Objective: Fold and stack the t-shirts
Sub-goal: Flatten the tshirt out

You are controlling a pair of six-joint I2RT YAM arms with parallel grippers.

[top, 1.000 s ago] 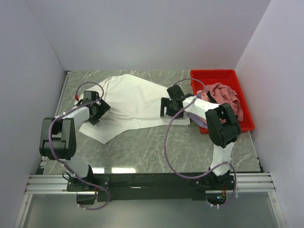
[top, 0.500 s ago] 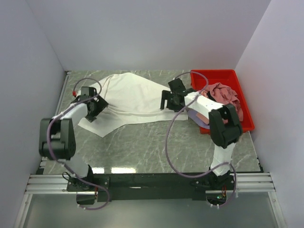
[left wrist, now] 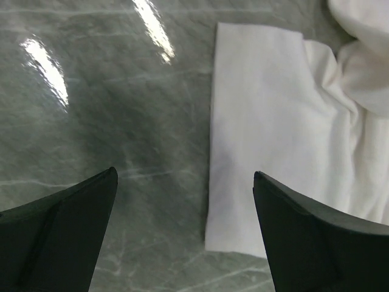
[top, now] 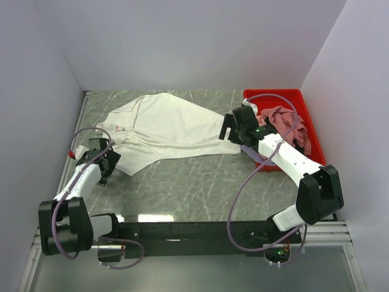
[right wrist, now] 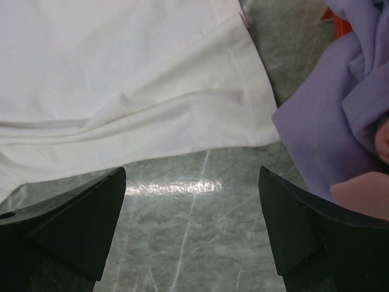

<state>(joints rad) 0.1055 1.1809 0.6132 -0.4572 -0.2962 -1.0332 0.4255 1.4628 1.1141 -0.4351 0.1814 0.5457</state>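
- Table (top: 194, 182): grey-green marble-look top, white walls on the left, far and right sides.
- White t-shirt (top: 167, 125): lies spread but creased on the far-left to centre of the table. It is widest at the left and tapers to the right toward the red bin (top: 273, 93). Its near-left corner sits close to the L arm's wrist.
- Left gripper (top: 104, 163): low over the table at the near-left, just beside the shirt's near-left corner.
- Left wrist view: left gripper (left wrist: 182, 176) has its fingers spread wide w/ nothing between them. A flat rectangular flap of the white t-shirt (left wrist: 267, 134) lies ahead, nearer the R finger. Bare marble shows ahead of the L finger, and bunched folds sit at the far right.
- Right gripper (top: 228, 128): at the shirt's right end, between the shirt and the bin.
- Right wrist view: right gripper (right wrist: 191, 173) is also fully spread and grips nothing. Only bare table lies between the tips, and the hemmed edge of the white t-shirt (right wrist: 134, 79) lies just beyond them.
- Lavender t-shirt (right wrist: 328, 121): crumpled to the right of the white hem, its tip touching the hem's corner. In the top view it shows as a sliver (top: 254, 153) under the R arm at the bin's near-left corner.
- Pink t-shirt (top: 281, 117): heaped inside the bin. In the right wrist view a bit of it (right wrist: 364, 194) lies against the lavender one.
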